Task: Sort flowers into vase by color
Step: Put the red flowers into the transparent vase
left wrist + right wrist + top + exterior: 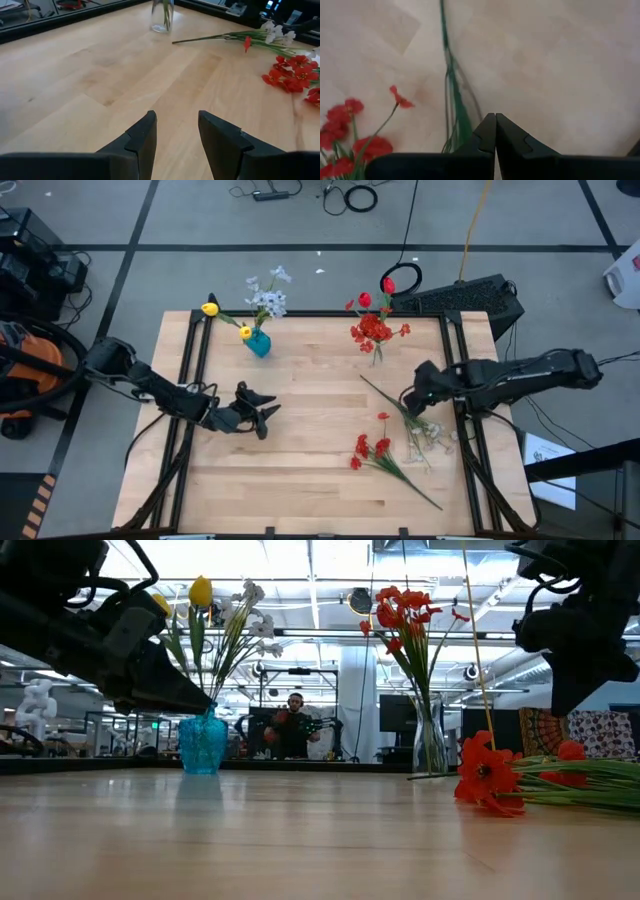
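Right gripper [408,402] over loose white flowers [432,435], worktop [300,470] four o'clock.
Fingers clenched, empty: release before pinching one stem. Left gripper [268,416] part-spread, empty, nine o'clock.

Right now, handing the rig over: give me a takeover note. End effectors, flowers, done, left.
Left end effector: open, empty, hovering over bare wood at the table's left-middle.
Right end effector: shut, over the green stems of the loose flowers at the table's right; whether it grips a stem cannot be told.
Done: yellow and pale white-blue flowers stand in the blue glass vase; red flowers stand in the clear glass vase.
Left: red blossoms on green stems and small white ones lie on the wooden table, right-front.
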### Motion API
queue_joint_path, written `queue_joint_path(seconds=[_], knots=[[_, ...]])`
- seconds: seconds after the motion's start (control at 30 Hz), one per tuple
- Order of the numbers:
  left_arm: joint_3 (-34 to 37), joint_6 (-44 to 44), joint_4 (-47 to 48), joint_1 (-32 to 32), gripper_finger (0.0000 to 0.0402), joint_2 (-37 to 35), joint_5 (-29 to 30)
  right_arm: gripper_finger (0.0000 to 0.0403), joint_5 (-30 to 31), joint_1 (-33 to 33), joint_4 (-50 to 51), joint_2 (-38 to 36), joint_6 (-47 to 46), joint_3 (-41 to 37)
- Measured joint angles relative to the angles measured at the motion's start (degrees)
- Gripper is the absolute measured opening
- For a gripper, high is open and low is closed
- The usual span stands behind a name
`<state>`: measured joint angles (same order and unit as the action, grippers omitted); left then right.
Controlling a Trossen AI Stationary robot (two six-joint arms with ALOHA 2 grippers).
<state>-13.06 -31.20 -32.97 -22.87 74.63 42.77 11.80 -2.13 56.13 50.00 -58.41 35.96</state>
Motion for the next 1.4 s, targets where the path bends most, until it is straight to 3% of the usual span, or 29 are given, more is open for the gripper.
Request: queue_joint_path(seconds=[0.33, 0.63, 1.07, 1.4], knots=[[0.0, 0.09, 0.02, -0.02, 0.015, 0.0, -0.31, 0.0, -2.91, -10.12, -0.23, 18.17, -1.2, 11.05], [-0.02, 0.06, 3.19, -0.02, 0.015, 0.0, -0.84, 0.0, -7.44, -20.95, 2.07, 30.86, -9.72, 20.85], [0.0, 0.44, 5.93, -0.02, 0.015, 0.0, -0.97, 0.0004, -13.15, -35.86, -7.61, 38.24, -28.27, 21.84], [0.0, 0.44, 6.58, -0.02, 0.015, 0.0, -0.97, 0.0077, -10.41, -41.58, -11.71, 43.91, -33.5, 21.84]])
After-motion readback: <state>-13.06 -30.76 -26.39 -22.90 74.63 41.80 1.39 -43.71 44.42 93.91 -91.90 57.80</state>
